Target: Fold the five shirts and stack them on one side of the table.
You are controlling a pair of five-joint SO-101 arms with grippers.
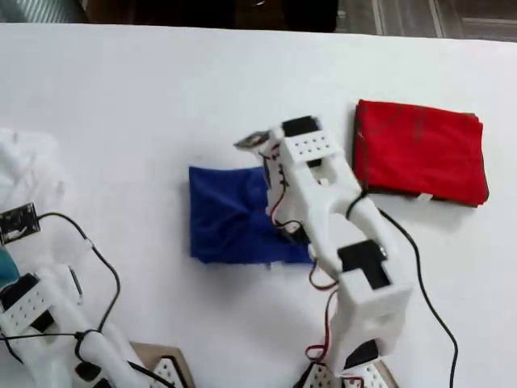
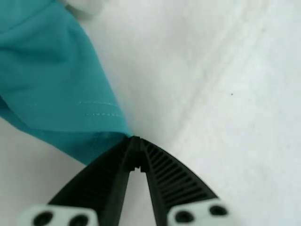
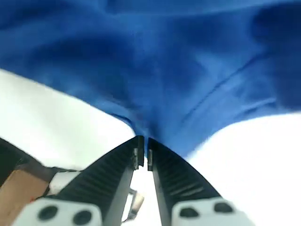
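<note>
A blue shirt lies folded into a rectangle at the table's middle, and my right arm stretches over its right edge. My right gripper is shut, its tips pinching a fold of the blue shirt. A folded red shirt rests at the right. At the left edge a bit of teal shirt peeks out beside my left arm. My left gripper is shut on the corner of the teal shirt.
A white shirt lies bunched at the far left, hard to tell from the white table. Cables trail from both arms near the front edge. The back of the table is bare.
</note>
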